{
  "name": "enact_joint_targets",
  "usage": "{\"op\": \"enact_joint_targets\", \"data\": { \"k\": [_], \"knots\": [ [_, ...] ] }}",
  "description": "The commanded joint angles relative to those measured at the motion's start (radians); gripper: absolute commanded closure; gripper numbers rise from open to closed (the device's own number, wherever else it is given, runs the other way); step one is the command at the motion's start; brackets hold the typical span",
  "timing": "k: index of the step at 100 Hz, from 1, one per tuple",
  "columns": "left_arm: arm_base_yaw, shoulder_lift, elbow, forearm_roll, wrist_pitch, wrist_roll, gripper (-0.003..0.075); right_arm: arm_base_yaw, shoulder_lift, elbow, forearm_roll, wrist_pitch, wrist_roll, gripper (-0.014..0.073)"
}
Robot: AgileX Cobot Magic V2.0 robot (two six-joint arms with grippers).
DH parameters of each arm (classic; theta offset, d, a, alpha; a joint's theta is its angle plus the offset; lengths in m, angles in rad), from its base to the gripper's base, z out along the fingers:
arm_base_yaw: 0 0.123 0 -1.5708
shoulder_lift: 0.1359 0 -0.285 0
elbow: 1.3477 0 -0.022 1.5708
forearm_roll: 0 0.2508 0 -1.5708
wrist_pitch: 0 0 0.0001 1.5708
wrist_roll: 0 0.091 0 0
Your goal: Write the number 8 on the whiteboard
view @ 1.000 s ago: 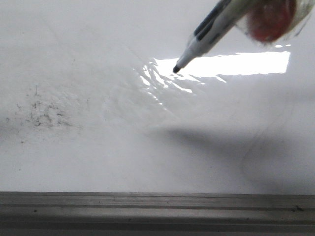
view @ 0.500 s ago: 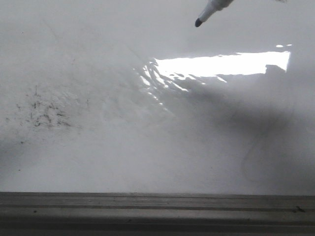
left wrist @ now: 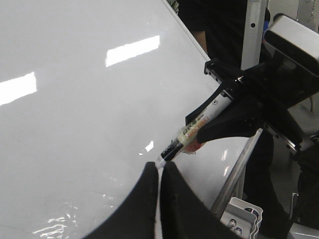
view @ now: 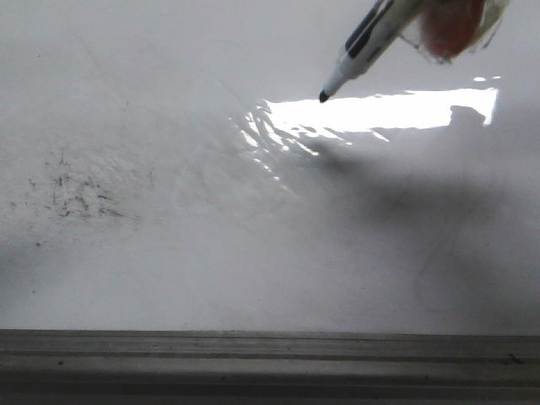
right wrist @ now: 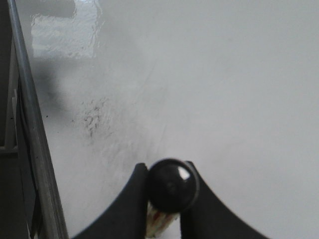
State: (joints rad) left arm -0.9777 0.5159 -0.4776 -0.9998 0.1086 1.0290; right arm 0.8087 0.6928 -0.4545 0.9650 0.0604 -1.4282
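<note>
**Marker poised above a board with no 8 on it yet**

The right gripper [right wrist: 167,191] is clamped on a whiteboard marker [view: 363,46], its fingers pinching the barrel with the butt end facing the wrist camera. In the front view the black tip sits at the edge of the bright glare patch [view: 380,110] — whether it touches the surface cannot be told, though the shadow lying apart from it suggests a gap. The whiteboard [view: 169,278] carries no thick black stroke anywhere; only faint grey smudge specks [view: 72,194] to the left, above the grey edge rail [view: 270,363].

The left gripper [left wrist: 159,172] shows its fingers nearly together with nothing between them.

To write well, the tip should probably come down gently — enough pressure to mark, not enough to skid — and keep contact through both loops, closing where it began.
</note>
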Motion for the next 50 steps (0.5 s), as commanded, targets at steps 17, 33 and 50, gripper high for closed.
{"op": "enact_joint_targets", "data": {
  "k": [17, 33, 50],
  "knots": [
    [0.002, 0.002, -0.029, -0.016, -0.031, 0.000, 0.0741, -0.006, 0.031, -0.037, -0.003, -0.084, -0.006, 0.0637],
    [0.002, 0.002, -0.029, -0.016, 0.003, 0.000, 0.0741, -0.006, 0.031, -0.037, -0.003, -0.094, -0.006, 0.0637],
    [0.002, 0.002, -0.029, -0.016, 0.005, 0.000, 0.0741, -0.006, 0.031, -0.037, -0.003, -0.110, -0.006, 0.0637]
  ]
}}
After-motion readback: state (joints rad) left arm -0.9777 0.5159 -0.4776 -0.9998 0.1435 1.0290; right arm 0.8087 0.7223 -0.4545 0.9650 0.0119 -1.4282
